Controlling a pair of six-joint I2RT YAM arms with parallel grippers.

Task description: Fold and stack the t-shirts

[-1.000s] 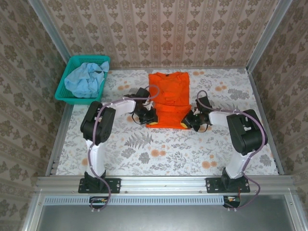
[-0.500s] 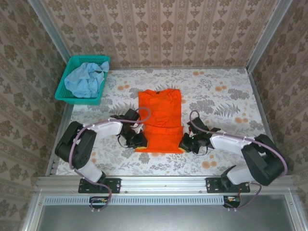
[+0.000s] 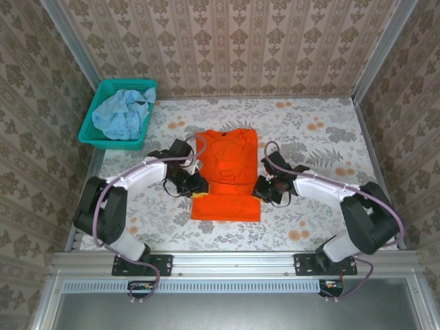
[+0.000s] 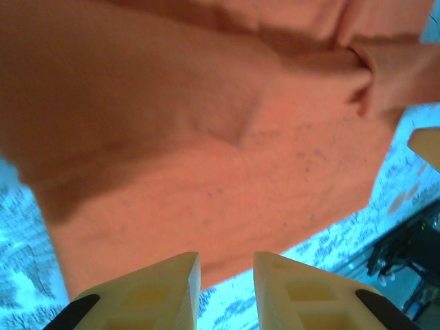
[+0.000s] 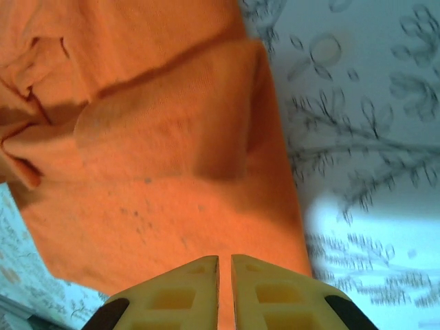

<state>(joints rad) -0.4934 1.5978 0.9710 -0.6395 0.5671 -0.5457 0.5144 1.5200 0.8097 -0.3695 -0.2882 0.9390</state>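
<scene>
The orange t-shirt lies flat on the flowered table as a long narrow shape, collar at the far end, with its sleeves folded in. My left gripper sits low at its left edge. In the left wrist view its jaws stand open, with table showing between them and the orange cloth just beyond the tips. My right gripper is at the shirt's right edge. Its jaws stand a narrow slit apart over the orange cloth. The pale blue t-shirt lies crumpled in the basket.
The teal mesh basket stands at the far left corner of the table. Patterned walls close in the table on three sides. The metal rail with both arm bases runs along the near edge.
The orange t-shirt was pulled toward the near edge and laid out flat. Both grippers then drew back toward the far side along its edges, and their jaws parted, the left more than the right.
</scene>
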